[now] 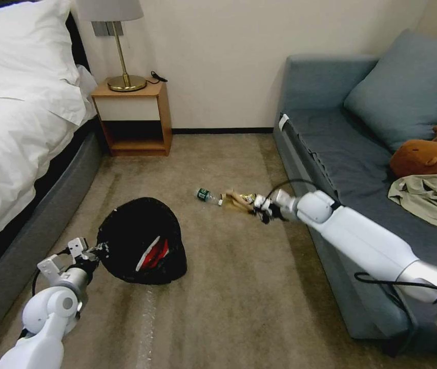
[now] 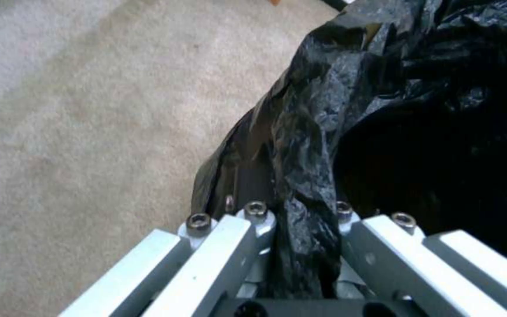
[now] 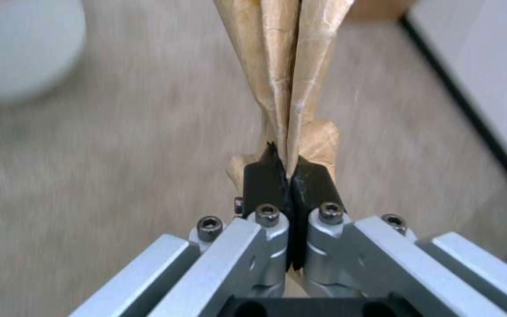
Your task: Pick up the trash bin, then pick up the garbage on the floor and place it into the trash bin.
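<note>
The trash bin (image 1: 141,241), lined with a crinkly black bag, hangs tilted over the carpet with a red snack packet (image 1: 158,254) inside it. My left gripper (image 1: 98,252) is shut on the bin's rim; in the left wrist view the black bag (image 2: 300,176) is pinched between its fingers. My right gripper (image 1: 259,207) is shut on a crumpled brown paper bag (image 1: 238,201), seen pinched between the black pads (image 3: 277,176) with the brown paper bag (image 3: 288,66) reaching away. A small clear bottle (image 1: 208,196) with a green label and a gold-yellow wrapper (image 1: 249,196) lie on the carpet beside it.
A bed (image 1: 18,128) runs along the left, a blue sofa (image 1: 361,154) along the right with a brown plush toy (image 1: 428,154) and beige clothing (image 1: 433,197) on it. A wooden nightstand (image 1: 133,118) with a lamp stands at the back wall. Open carpet lies between.
</note>
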### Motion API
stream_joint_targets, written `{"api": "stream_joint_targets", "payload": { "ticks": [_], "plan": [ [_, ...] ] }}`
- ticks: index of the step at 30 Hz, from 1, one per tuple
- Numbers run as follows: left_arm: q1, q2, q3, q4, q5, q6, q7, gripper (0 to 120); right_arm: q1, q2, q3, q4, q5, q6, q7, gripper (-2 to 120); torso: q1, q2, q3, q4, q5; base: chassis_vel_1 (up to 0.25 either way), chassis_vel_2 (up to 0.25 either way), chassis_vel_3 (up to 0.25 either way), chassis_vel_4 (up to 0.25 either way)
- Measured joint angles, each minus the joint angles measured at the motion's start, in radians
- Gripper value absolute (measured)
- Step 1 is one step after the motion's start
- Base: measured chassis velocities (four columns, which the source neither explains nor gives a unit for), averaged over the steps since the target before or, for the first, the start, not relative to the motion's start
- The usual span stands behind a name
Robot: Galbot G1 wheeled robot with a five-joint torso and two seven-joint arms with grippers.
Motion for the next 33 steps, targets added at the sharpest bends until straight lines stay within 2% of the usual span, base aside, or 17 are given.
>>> {"api": "stream_joint_targets", "payload": {
  "ticks": [8,9,16,20,30,33],
  "plan": [
    [0.003,-0.009,0.002,-0.002,-0.003,0.006,0.000,3,0.076,0.003,0.015,0.127,0.125,0.021,-0.001,0,0.000,0.000,0.000,-0.0001,0.0000,0.000,0.000,0.000,0.000],
    [0.004,-0.014,0.002,-0.005,-0.013,0.010,0.000,3,0.089,0.012,0.006,0.234,0.222,0.029,0.060,0,0.000,0.000,0.000,0.0000,-0.0002,0.000,0.000,0.000,0.000],
    [0.006,-0.022,0.001,-0.005,-0.027,0.021,-0.003,3,0.072,0.020,-0.057,0.408,0.364,0.057,0.175,0,0.000,0.000,0.000,0.0000,0.0000,0.000,0.000,0.000,0.000],
    [0.002,-0.025,0.003,-0.003,-0.035,0.028,-0.006,3,0.018,0.033,-0.124,0.498,0.456,0.115,0.252,0,0.000,0.000,0.000,-0.0001,0.0001,0.000,0.000,0.000,0.000],
    [0.008,-0.029,0.004,-0.018,-0.058,0.047,-0.017,3,-0.036,0.062,-0.208,0.564,0.431,0.130,0.268,0,0.000,0.000,0.000,-0.0001,0.0000,0.000,0.000,0.000,0.000],
    [0.011,-0.037,0.003,-0.023,-0.065,0.054,-0.020,3,-0.053,0.099,-0.254,0.546,0.398,0.131,0.269,0,0.000,0.000,0.000,-0.0001,-0.0001,0.000,0.000,0.000,0.000]
  ]
}}
